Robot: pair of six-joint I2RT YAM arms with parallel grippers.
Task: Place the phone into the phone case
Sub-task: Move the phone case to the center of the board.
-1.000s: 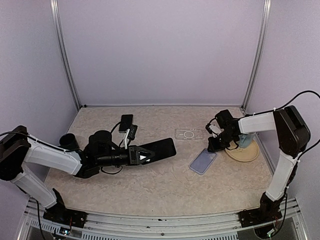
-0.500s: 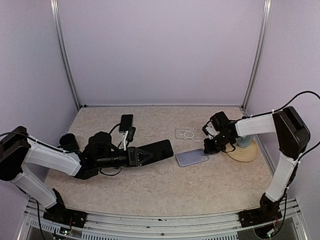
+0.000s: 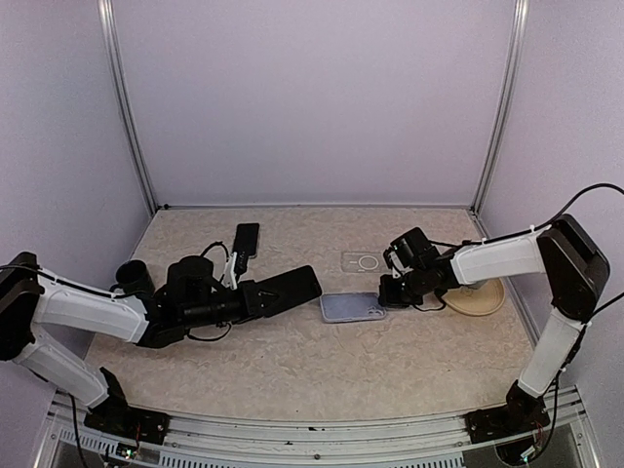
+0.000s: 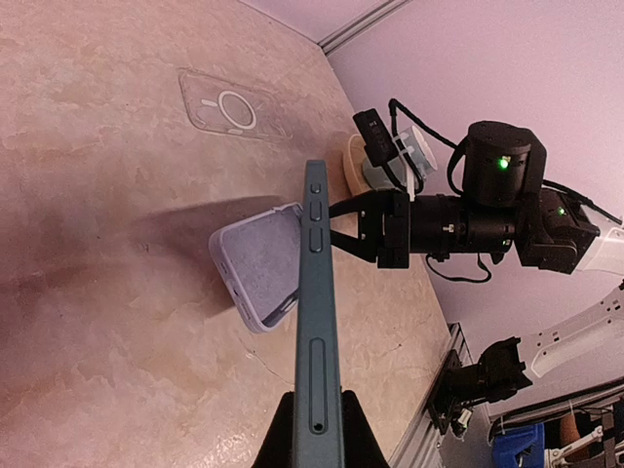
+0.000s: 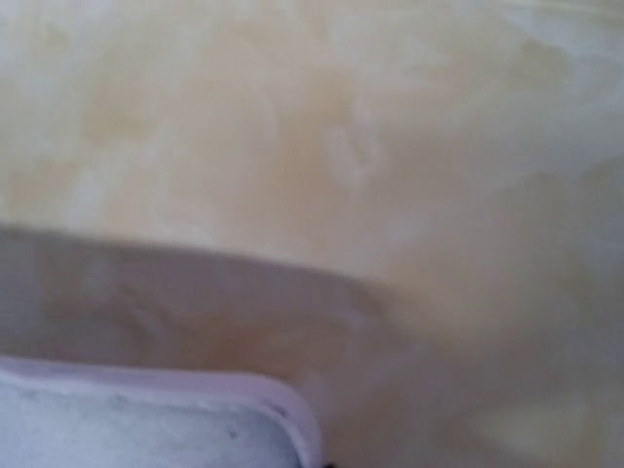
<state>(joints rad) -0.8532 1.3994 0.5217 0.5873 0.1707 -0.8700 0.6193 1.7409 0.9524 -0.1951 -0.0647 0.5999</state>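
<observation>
Top external view: phone (image 3: 290, 290), a dark slab, was held clear of the bench (image 3: 322, 375) left of centre. The left gripper (image 3: 255, 298) clamped its near end, and the free end pointed toward the phone case (image 3: 353, 307). Left wrist view showed the phone edge-on, side buttons facing the lens, jaws closed narrowly on its two flat faces. I judged it rigid, smooth and liable to slip if twisted. A hold across the faces near one end looked right, leaving the rest free to enter the case.

The case was lilac and soft-looking, near the phone's tip but apart from it. Its lined inner face showed in left wrist view, one end raised with shadow beneath. The right gripper (image 3: 390, 291) sat at its far end. Its jaws looked closed on that end, though the phone partly hid the contact and right wrist view was blurred. The rim would likely flex, so it needs bracing.

Farther out lay a clear case (image 3: 368, 260) behind, a second dark phone (image 3: 246, 239) back left, and a tan disc (image 3: 476, 298) at right.
</observation>
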